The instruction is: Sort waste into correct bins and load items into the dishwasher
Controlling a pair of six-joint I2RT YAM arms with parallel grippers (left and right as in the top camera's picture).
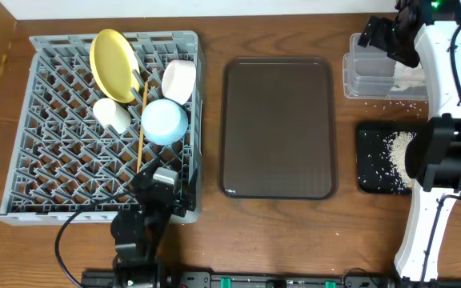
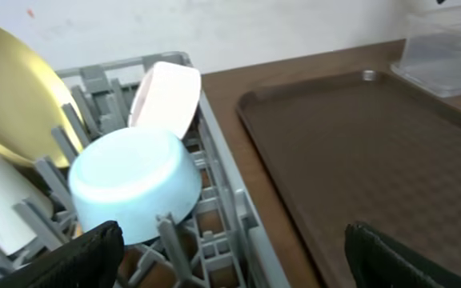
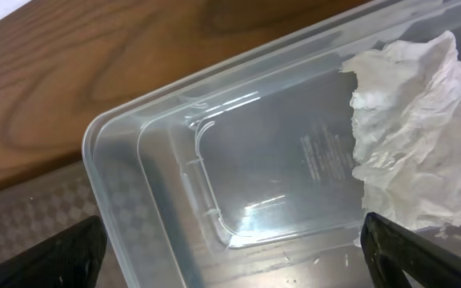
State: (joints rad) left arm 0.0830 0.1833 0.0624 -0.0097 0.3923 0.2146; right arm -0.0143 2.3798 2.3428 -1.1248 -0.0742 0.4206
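The grey dish rack (image 1: pixel 62 168) at the left holds the yellow plate (image 1: pixel 114 64), white bowl (image 1: pixel 179 80), light blue bowl (image 1: pixel 165 122), white cup (image 1: pixel 111 114) and chopsticks (image 1: pixel 142 128). My left gripper (image 2: pixel 234 256) is open and empty over the rack's near right corner (image 2: pixel 238 216), next to the blue bowl (image 2: pixel 134 184). My right gripper (image 3: pixel 234 248) is open and empty above the clear tub (image 3: pixel 254 168), which holds the crumpled white napkin (image 3: pixel 414 144). The tub (image 1: pixel 370 76) is at the far right. Rice scraps (image 1: pixel 397 156) lie in the black tray (image 1: pixel 368 160). The snack wrapper is out of view.
The dark brown serving tray (image 1: pixel 278 128) lies in the middle between rack and bins and shows in the left wrist view (image 2: pixel 374 152). A few rice grains (image 1: pixel 394 104) are scattered on the table between tub and black tray. The right arm (image 1: pixel 446 120) stands over the bins.
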